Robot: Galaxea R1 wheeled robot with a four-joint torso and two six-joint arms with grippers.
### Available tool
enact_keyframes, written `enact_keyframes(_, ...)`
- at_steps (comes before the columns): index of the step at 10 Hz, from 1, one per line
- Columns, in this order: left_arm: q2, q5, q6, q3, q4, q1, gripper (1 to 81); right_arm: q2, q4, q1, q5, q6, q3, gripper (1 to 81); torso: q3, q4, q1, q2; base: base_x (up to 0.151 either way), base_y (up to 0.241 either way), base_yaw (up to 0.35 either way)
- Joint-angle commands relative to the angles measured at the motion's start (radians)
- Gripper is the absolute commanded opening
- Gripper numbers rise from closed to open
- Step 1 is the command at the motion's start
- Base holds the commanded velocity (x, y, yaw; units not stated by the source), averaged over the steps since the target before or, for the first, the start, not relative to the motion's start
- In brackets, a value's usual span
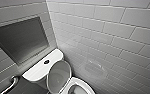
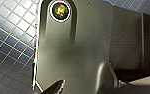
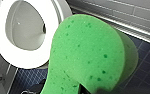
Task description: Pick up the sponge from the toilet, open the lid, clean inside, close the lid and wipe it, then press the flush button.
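The bright green sponge (image 3: 88,55) fills much of the right wrist view, bent over and pinched at its lower end, where my right gripper (image 3: 82,89) is shut on it. It hangs beside the white toilet seat (image 3: 21,60) and the open bowl (image 3: 26,27). In the head view the lid (image 1: 59,76) stands raised against the tank, its greyish inner face showing, with the seat (image 1: 78,86) below it. The small dark flush button (image 1: 46,61) sits in the middle of the white tank top (image 1: 37,71). My left gripper stands open above the dark tiled floor (image 2: 11,50).
A white tiled wall (image 1: 111,37) runs close along the toilet's right side. A dark recessed niche (image 1: 21,40) is set in the wall behind the tank. A metal grab bar (image 1: 11,85) sits to the left of the tank.
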Motion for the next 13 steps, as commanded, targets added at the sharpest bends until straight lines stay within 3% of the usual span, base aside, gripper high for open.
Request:
enact_keyframes(1, -0.002, 0.068, 0.002, 0.002, 0.004, -0.004, 81.1, -0.027, 0.021, 0.101, -0.031, 0.003, 0.021, 1.0, 0.000, 0.093, 0.000, 0.000, 0.000, 0.000, 0.000)
enact_keyframes(2, -0.001, 0.068, 0.002, 0.002, 0.006, -0.006, 81.1, -0.025, 0.021, 0.115, -0.033, 0.003, 0.024, 1.0, 0.000, 0.129, 0.000, 0.000, 0.000, 0.000, 0.000)
enact_keyframes(3, 0.002, 0.068, 0.002, 0.002, 0.006, -0.006, 81.1, -0.019, 0.023, 0.132, -0.033, 0.003, 0.024, 1.0, 0.000, 0.067, 0.000, 0.000, 0.000, 0.000, 0.000)
enact_keyframes(5, 0.005, 0.068, 0.002, -0.004, 0.006, -0.006, 81.1, 0.011, 0.023, 0.187, -0.064, 0.003, 0.020, 1.0, 0.000, 0.120, 0.000, 0.000, 0.000, 0.000, 0.000)
enact_keyframes(6, 0.007, 0.068, 0.002, -0.008, 0.004, -0.006, 81.1, 0.043, 0.021, 0.219, -0.106, 0.003, 0.006, 1.0, 0.000, 0.128, 0.000, 0.000, 0.000, 0.000, 0.000)
enact_keyframes(12, 0.019, 0.066, 0.002, -0.025, 0.003, -0.007, 81.1, 0.219, 0.030, 0.353, -0.171, 0.006, -0.222, 1.0, -0.001, 0.127, 0.000, 0.000, 0.000, 0.000, 0.000)
enact_keyframes(13, 0.022, 0.068, 0.002, -0.026, 0.003, -0.007, 81.1, 0.238, 0.026, 0.367, -0.171, 0.038, -0.253, 1.0, -0.001, 0.127, 0.000, 0.000, 0.000, 0.000, 0.000)
